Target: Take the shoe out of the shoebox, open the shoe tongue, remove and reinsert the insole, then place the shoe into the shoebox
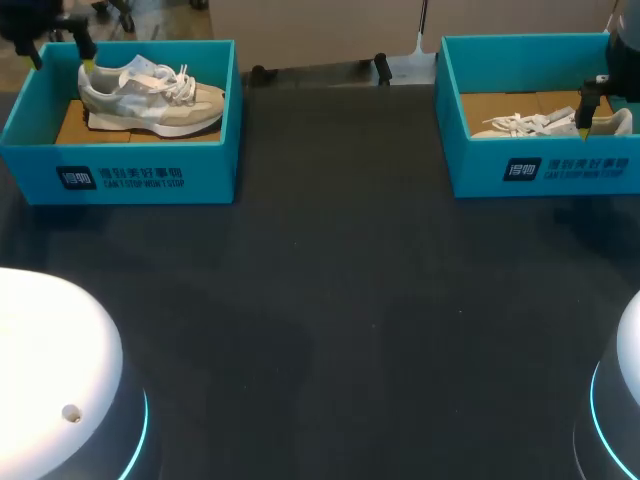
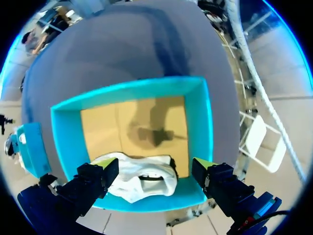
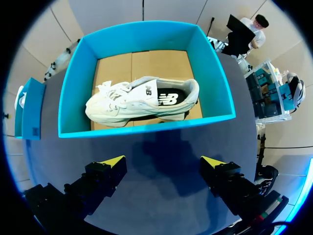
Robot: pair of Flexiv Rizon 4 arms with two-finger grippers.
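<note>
Two teal shoeboxes stand at the table's far side. The left shoebox (image 1: 130, 165) holds a grey and white sneaker (image 1: 150, 98) standing on its sole. My left gripper (image 1: 62, 50) hangs open above this box (image 2: 205, 122), with the sneaker's heel end (image 2: 142, 178) below and between its fingers, apart from them. The right shoebox (image 1: 540, 170) holds a white sneaker (image 1: 545, 124). My right gripper (image 1: 598, 110) is open and empty above the table. In its wrist view the box (image 3: 146, 127) and the white sneaker (image 3: 142, 100) lie ahead of the gripper (image 3: 164, 161).
Dark table surface (image 1: 330, 300) stretches between and in front of the boxes. Both arm bases show at the near corners, the left base (image 1: 50, 380) and the right base (image 1: 620, 400). Each wrist view shows the other box off to one side (image 2: 32, 147) (image 3: 29, 115).
</note>
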